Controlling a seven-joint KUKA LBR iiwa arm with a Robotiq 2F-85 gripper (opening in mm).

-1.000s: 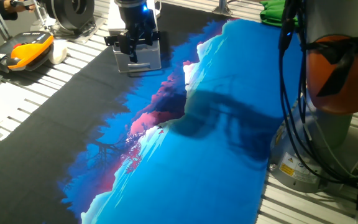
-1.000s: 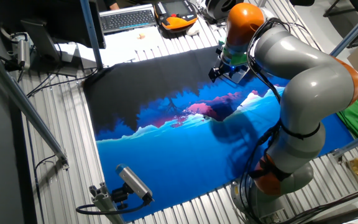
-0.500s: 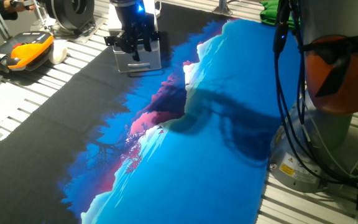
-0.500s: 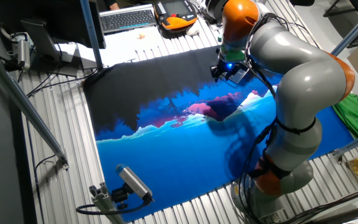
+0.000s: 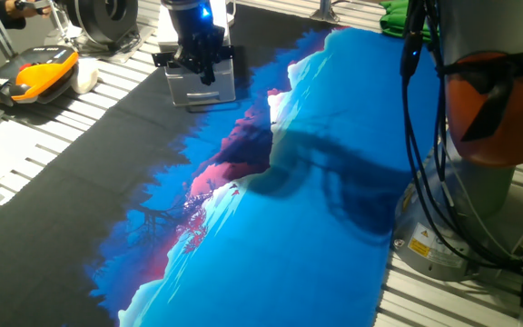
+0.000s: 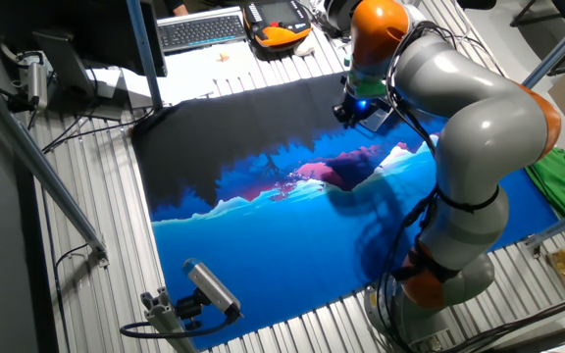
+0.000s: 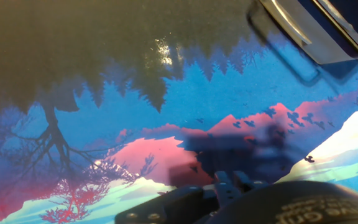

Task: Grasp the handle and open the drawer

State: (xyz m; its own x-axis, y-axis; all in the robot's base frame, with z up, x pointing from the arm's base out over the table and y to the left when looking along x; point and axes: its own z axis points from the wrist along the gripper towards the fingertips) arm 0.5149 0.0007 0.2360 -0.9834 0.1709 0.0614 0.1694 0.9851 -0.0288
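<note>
From my seat, the printed mat fills the foreground; beyond it the gripper hangs over the small white cabinet at the mat's far edge, presumably lined up for the handle, which shows below it; whether its fingers are spread or closed I cannot tell.

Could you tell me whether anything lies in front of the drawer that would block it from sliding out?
Nothing visible does. In front of the drawer only the flat printed mat lies; the gripper hangs at its front.
</note>
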